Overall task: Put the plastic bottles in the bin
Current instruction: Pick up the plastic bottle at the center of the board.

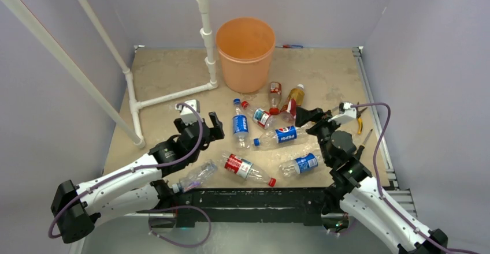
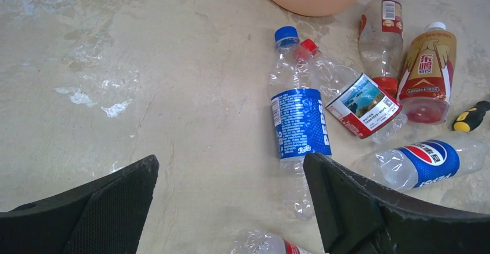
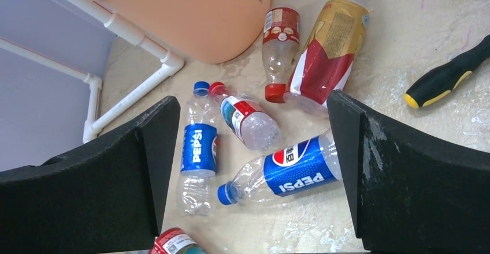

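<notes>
Left fingers (image 2: 104,213) and right fingers (image 3: 404,167) spread; clear plastic bottles (image 1: 240,124) lie flat, labelled blue, red, amber.

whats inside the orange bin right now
From above, the bin shows only bare orange inside, no bottle in it. Its near inner wall hides behind the rim. The bottles lie outside on the table.

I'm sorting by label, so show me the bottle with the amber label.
The white-capped bottle, the right one of the pair lying by the bin; every other label in view is blue or red.
</notes>
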Robot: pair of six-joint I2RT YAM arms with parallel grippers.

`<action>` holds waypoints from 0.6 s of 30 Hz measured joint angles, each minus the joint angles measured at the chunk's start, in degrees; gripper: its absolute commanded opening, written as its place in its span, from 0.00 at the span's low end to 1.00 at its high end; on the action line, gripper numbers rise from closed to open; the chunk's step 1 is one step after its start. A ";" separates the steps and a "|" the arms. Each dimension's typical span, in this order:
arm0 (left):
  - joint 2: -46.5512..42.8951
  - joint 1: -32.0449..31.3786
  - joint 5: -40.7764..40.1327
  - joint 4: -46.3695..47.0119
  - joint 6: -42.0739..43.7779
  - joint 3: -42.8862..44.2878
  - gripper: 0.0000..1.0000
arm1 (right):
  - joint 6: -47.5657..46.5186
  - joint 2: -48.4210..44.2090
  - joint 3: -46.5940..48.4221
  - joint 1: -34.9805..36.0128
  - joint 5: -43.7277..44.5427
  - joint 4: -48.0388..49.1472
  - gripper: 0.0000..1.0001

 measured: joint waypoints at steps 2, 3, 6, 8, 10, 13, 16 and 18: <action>-0.02 0.00 -0.22 -0.26 0.00 0.02 0.99 | 0.00 0.00 0.00 0.00 -0.04 0.02 0.98; -0.11 0.00 -0.22 -0.39 0.02 0.00 0.98 | -0.04 0.00 0.00 0.00 -0.20 0.02 0.98; -0.94 0.00 0.02 -0.35 0.28 0.00 0.95 | -0.31 0.00 -0.02 0.00 -1.11 0.37 0.97; -1.55 0.00 0.39 -0.24 0.74 0.00 0.94 | -0.66 0.22 -0.07 0.00 -1.57 0.85 0.97; -1.70 0.00 1.01 -0.07 1.22 0.00 0.92 | -0.96 0.79 -0.07 0.00 -2.05 1.09 0.96; -1.60 0.00 1.55 -0.04 1.75 0.00 0.90 | -1.46 2.05 -0.07 0.00 -2.82 1.14 0.95; -1.51 -0.26 1.51 -0.07 1.99 0.02 0.89 | -1.62 3.74 -0.07 0.00 -2.91 1.14 0.94; -1.51 -1.25 1.16 -0.09 2.40 0.00 0.88 | -1.62 5.16 0.00 0.00 -2.73 0.90 0.94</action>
